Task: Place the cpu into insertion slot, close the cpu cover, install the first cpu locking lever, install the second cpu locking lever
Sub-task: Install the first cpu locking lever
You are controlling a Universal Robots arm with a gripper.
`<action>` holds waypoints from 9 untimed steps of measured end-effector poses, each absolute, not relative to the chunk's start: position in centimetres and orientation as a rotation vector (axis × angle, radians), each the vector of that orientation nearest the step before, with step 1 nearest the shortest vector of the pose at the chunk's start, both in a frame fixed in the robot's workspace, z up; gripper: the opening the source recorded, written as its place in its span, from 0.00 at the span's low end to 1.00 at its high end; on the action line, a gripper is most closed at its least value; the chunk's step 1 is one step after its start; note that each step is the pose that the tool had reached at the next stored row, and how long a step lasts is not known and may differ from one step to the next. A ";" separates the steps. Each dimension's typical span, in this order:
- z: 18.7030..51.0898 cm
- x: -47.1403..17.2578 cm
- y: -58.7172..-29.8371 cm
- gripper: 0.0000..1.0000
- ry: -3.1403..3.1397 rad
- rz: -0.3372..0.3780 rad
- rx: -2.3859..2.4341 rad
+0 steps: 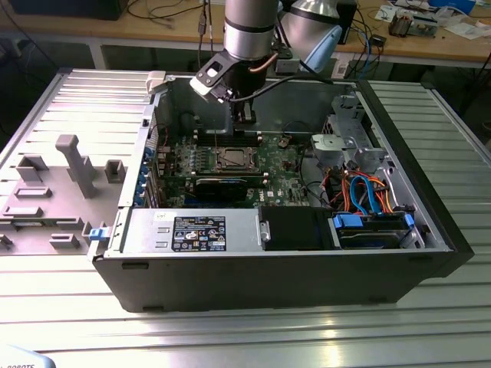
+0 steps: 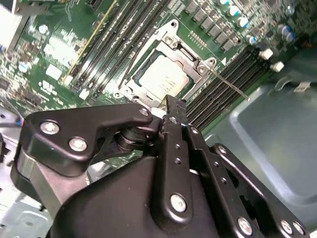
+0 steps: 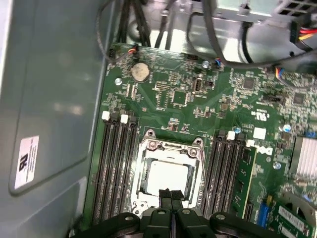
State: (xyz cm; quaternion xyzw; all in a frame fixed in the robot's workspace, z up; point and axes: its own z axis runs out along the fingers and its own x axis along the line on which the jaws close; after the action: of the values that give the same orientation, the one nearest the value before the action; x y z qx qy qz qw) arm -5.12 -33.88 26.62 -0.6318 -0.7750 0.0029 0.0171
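The cpu (image 2: 162,78) (image 3: 166,177) lies in the insertion slot (image 1: 230,159) on the green board, its pale silver top showing. The cpu cover (image 2: 190,57) (image 3: 171,148) lies flat around it as a silver frame. One thin locking lever (image 2: 229,83) sticks out over the memory slots beside the socket. A second thin lever (image 2: 130,63) runs along the opposite side. My gripper (image 2: 173,105) (image 3: 171,194) (image 1: 244,116) hangs just above the socket's edge, its black fingers pressed together with nothing between them.
Black memory slots (image 3: 118,163) flank the socket on both sides. The grey case wall (image 3: 49,99) stands close by. A black graphics card (image 1: 221,186), a power supply (image 1: 196,232) and a drive bay with coloured cables (image 1: 368,195) lie inside the case. A grey fixture plate (image 1: 54,184) lies at the exterior view's left.
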 end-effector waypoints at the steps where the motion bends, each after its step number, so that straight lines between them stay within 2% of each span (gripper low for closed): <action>1: 26.6 -5.1 -33.9 0.11 -2.453 0.010 -1.908; 9: 26.4 -5.1 -33.9 0.11 -2.641 0.016 -1.639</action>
State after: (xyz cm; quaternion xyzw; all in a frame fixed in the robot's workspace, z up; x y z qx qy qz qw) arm -5.12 -33.88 26.43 -0.5272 -0.8496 0.0051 0.0165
